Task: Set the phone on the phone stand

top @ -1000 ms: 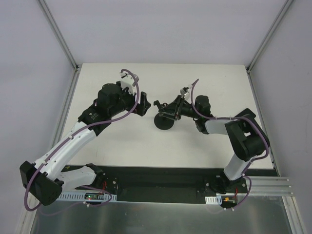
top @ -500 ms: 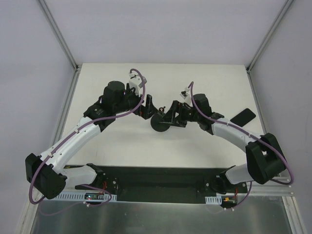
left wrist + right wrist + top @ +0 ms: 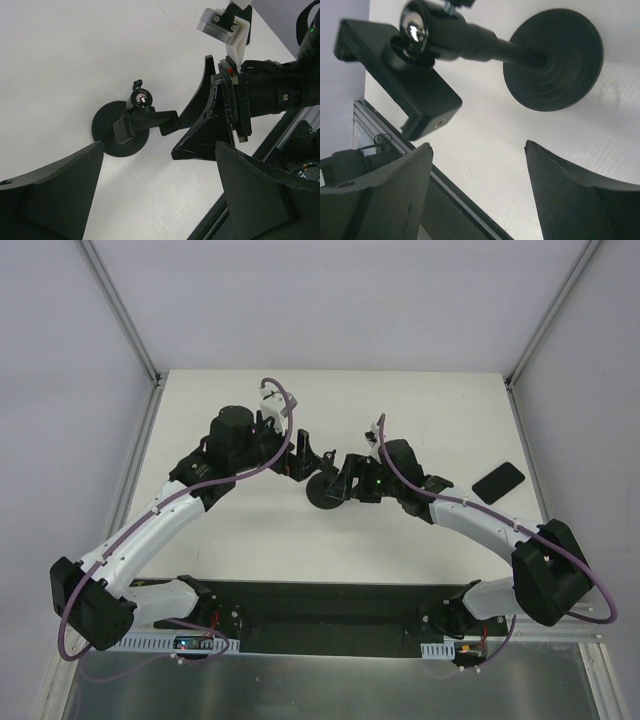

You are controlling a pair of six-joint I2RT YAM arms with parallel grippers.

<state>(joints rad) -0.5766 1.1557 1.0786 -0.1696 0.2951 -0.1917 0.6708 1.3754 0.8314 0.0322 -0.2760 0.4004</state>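
Nearest the lens in the left wrist view, the left pincer [image 3: 159, 146] stands wide open. Its two black wedge-shaped fingers [image 3: 55, 195] fill the lower corners of the frame, with nothing held between them. In the right wrist view the right pincer [image 3: 478, 145] is likewise spread open and empty.

Beyond both, near the centre of the white matte tabletop [image 3: 250, 530], stands the small black phone stand [image 3: 120, 132], made up of a round disc base, a thin post and a rectangular clip head [image 3: 145, 124]. It rests upright on its base, and the clip head holds nothing. In the left wrist view one finger of the right pincer lies just beside the clip head; whether they touch cannot be told.

Farther off, at the right middle of the top view, the thin glossy black rectangular phone [image 3: 498, 481] lies flat on the tabletop. It is well apart from the phone stand, on the outer side of the right forearm, and neither pincer touches it.

Judged progress: no part of the placement is done. What remains is to grasp the phone, carry it to the phone stand and seat it in the clip head.
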